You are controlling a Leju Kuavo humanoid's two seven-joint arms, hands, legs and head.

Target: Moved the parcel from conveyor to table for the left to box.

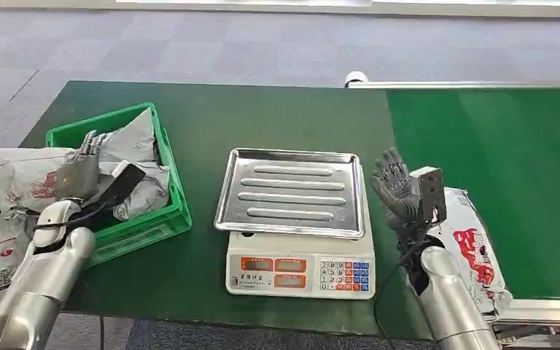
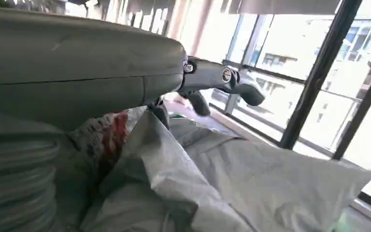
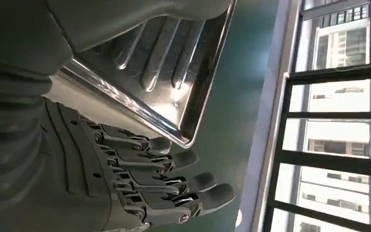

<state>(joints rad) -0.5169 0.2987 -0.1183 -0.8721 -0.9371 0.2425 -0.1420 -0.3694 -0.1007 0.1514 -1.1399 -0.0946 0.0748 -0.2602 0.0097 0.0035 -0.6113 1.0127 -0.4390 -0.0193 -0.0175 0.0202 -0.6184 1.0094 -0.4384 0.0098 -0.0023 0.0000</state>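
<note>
A white parcel with red print lies on the green conveyor belt at its near edge, just right of my right forearm. Between the scale and the belt my right hand is raised with its fingers straight and apart, holding nothing, beside the tray's rim. My left hand lies over the grey parcels in the green crate. Its fingers stretch out above a crumpled grey parcel and grip nothing.
A white scale with a bare silver tray stands mid-table on the dark green table. More grey parcels are heaped left of the crate, past the table's edge. Grey carpet lies beyond.
</note>
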